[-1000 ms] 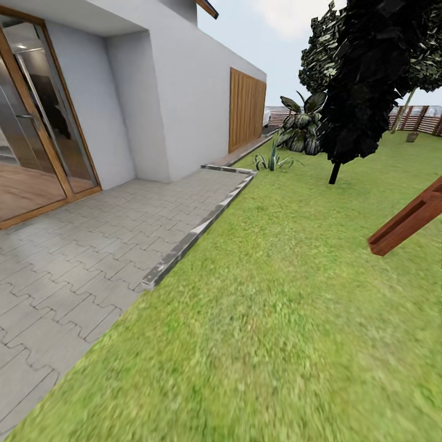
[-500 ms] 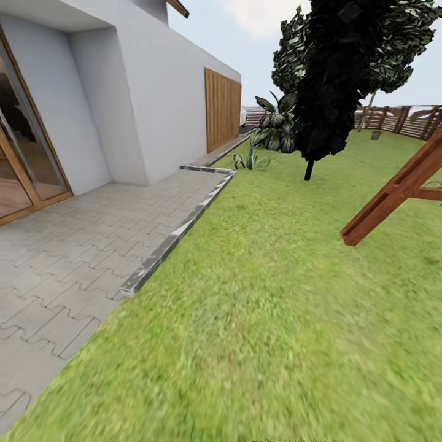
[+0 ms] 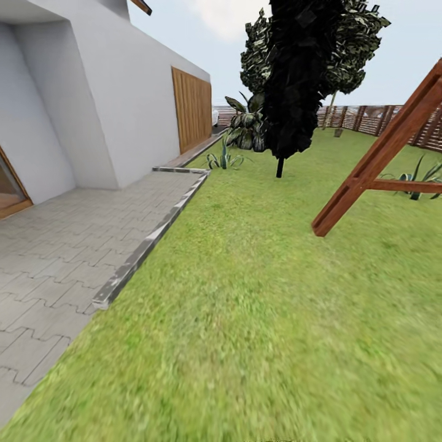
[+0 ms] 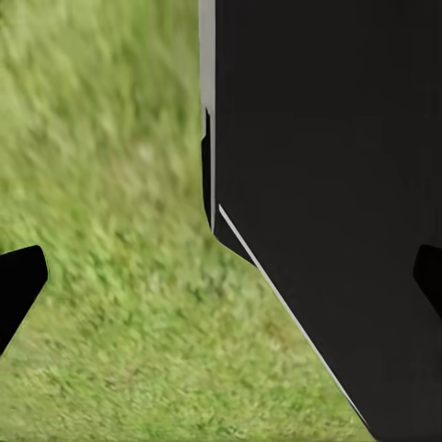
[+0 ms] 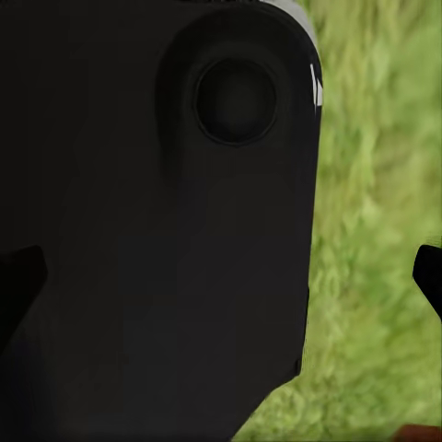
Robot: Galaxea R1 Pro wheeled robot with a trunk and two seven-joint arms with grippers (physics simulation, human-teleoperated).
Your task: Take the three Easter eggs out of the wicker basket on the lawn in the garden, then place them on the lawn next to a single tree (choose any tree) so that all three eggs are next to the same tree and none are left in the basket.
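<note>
Camera swung right, lawn (image 3: 258, 319) beneath fingers (image 4: 18, 285)

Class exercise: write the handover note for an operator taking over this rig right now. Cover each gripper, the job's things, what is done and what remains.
Left gripper: open, empty, over the mottled green lawn.
Right gripper: open, empty.
Ahead: black-foliaged column-shaped tree on a thin dark stem, reddish wooden swing frame, brown slatted fence, grey paved patio.
Done: nothing shows as done.
Left: find the basket, take out all three eggs, set them by any one tree.
</note>
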